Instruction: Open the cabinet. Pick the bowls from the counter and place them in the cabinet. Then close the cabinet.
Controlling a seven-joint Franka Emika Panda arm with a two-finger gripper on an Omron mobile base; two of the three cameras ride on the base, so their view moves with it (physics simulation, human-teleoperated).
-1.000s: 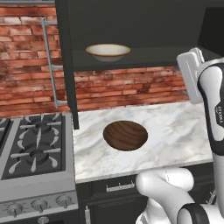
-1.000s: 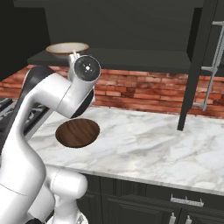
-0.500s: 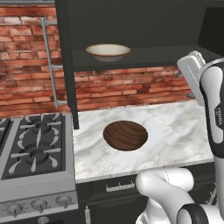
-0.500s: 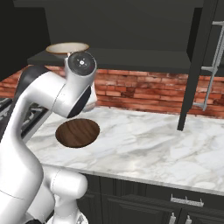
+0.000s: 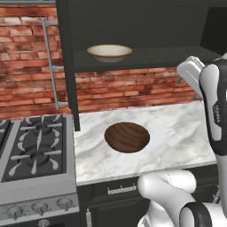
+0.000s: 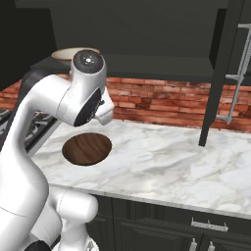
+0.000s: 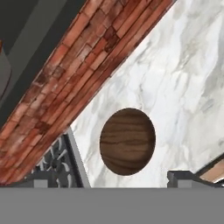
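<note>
Fingers [image 7: 39,184] stand wide and empty, their dark tips flanking the round wood-grain bowl [image 7: 127,141] on the veined marble counter [image 7: 188,87]. Since a second ago the arm's elbow has swung up; both bowls stayed put. Glossy cream bowl [image 5: 109,52] sits inside the open black cabinet [image 5: 146,56], above rough red brick [image 5: 133,88].

Even, flat rendered light, sharp throughout (no blur), dim cabinet [image 5: 146,26] interior, faint shadows
</note>
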